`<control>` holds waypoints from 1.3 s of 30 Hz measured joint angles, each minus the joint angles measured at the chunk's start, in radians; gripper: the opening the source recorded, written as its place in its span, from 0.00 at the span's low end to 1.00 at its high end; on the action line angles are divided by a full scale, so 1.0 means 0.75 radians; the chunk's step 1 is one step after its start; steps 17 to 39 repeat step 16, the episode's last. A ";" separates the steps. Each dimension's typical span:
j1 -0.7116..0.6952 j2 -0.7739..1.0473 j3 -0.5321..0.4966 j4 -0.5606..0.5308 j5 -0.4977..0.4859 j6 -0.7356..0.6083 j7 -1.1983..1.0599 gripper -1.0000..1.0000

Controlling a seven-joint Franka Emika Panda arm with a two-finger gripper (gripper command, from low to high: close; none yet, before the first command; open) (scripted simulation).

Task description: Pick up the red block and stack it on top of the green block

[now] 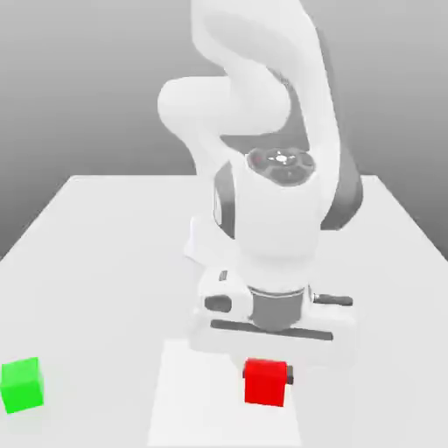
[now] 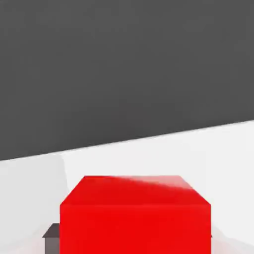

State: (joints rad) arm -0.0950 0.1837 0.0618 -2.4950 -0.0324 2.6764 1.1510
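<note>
Green block (image 1: 22,384) sits way over at the exterior view's left, roughly 8 o'clock from the middle of the picture, flat on the white desk (image 1: 105,254) and well apart from everything else. Moving right, the white Panda arm (image 1: 262,122) fills the center, folding down from about 12 o'clock so its hand points straight down at the desk. Right under that hand, around 6 o'clock, is the red block (image 1: 265,382), held up above the desk, with a dark finger (image 1: 289,376) poking out just beside its right face. So the gripper (image 1: 266,378) is around the block, and its fingers look pinched in on the red block from both sides rather than spread wide. In the hand view the red block (image 2: 135,218) is huge and close, its top face catching some light, and a dark grey bit of finger (image 2: 51,237) shows tight against the block's side. Behind it there's the pale desk (image 2: 163,154) running up to a dark grey backdrop. Red and green blocks are well apart, with red to the right of green in the exterior view.
</note>
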 joint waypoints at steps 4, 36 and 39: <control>-0.131 -0.016 -0.139 0.033 0.052 -0.048 0.071 0.00; -0.408 0.179 -0.337 0.143 0.232 0.027 0.146 1.00; -0.408 0.179 -0.337 0.143 0.232 0.027 0.146 1.00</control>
